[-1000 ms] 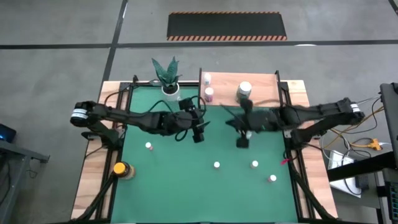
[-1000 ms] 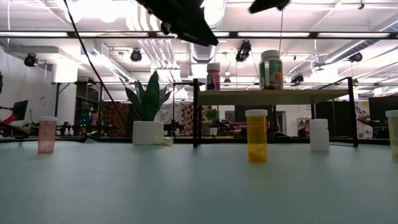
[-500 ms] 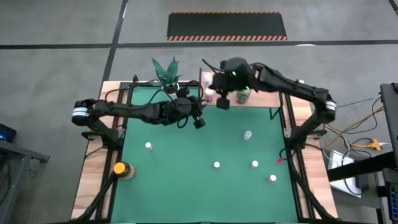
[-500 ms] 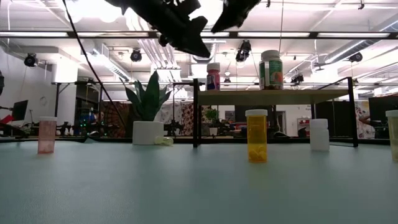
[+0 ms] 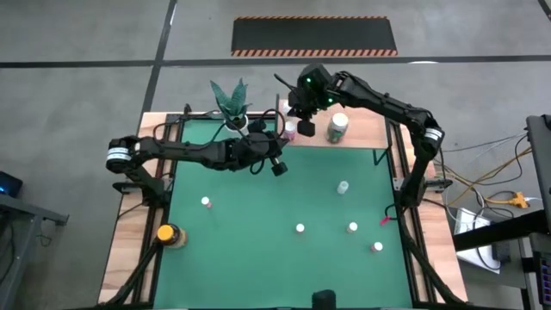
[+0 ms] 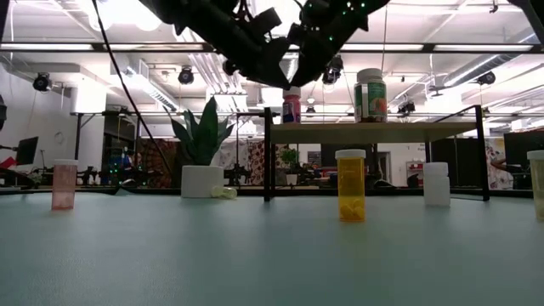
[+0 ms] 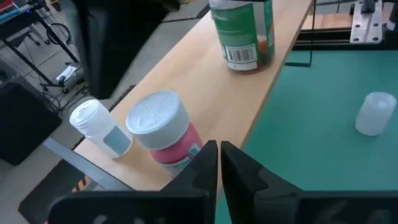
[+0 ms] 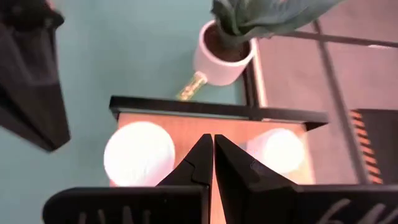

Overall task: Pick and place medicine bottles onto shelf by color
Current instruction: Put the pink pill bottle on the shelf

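The shelf (image 5: 357, 120) stands at the mat's far edge. On it are a pink bottle (image 5: 290, 129), a small white-capped bottle (image 5: 286, 108) and a larger green-labelled bottle (image 5: 337, 127). Several white-capped bottles stand on the mat, one being (image 5: 343, 187), plus an amber bottle with a yellow cap (image 5: 168, 233). My right gripper (image 8: 213, 146) is shut and hangs over the shelf's left end, between the two caps (image 8: 138, 152) (image 8: 280, 149). My left gripper (image 7: 219, 155) is shut, raised over the mat just in front of the pink bottle (image 7: 165, 127).
A white pot with a green plant (image 5: 234, 116) stands left of the shelf. In the low view a pink bottle (image 6: 64, 184), an orange one (image 6: 350, 184) and a white one (image 6: 436, 184) stand on the mat. Wooden table edges flank the mat.
My right arm has swung up from over the mat's right middle toward the far edge, ending above the shelf's left end, still shut. The bottle beneath it stayed standing on the mat. My left gripper has drifted slightly toward the shelf and shut.
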Motion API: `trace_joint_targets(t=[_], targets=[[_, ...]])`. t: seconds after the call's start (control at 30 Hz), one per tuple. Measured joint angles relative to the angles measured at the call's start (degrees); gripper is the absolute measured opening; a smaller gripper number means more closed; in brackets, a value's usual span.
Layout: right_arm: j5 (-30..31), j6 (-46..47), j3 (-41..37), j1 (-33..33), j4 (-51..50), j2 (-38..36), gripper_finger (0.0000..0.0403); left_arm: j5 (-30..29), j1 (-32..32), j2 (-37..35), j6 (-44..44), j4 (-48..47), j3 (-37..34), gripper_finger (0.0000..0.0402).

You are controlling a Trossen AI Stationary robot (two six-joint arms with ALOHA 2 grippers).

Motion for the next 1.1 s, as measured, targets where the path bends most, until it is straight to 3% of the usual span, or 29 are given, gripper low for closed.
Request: trace_joint_targets(t=[0.17, 0.6, 0.9, 1.1], targets=[[-4.12, -1.57, 0.0, -0.26, -2.82, 0.12, 0.0008, -0.02, 1.04, 0.01, 0.0, 0.02, 0.0, 0.0001], [-3.87, 0.05, 0.0, 0.14, -9.31, -2.89, 0.0008, -0.17, 4.74, 0.34, -0.17, 1.75, 0.0, 0.0001], [-0.24, 0.89, 0.0, 0.07, -2.95, -1.54, 0.0008, 0.71, 3.69, 0.35, -0.22, 1.08, 0.0, 0.0001], [-0.23, 0.49, -0.28, 0.11, -4.4, 0.63, 0.0008, 3.15, 4.06, 0.35, -0.22, 1.97, 0.0, 0.0001]])
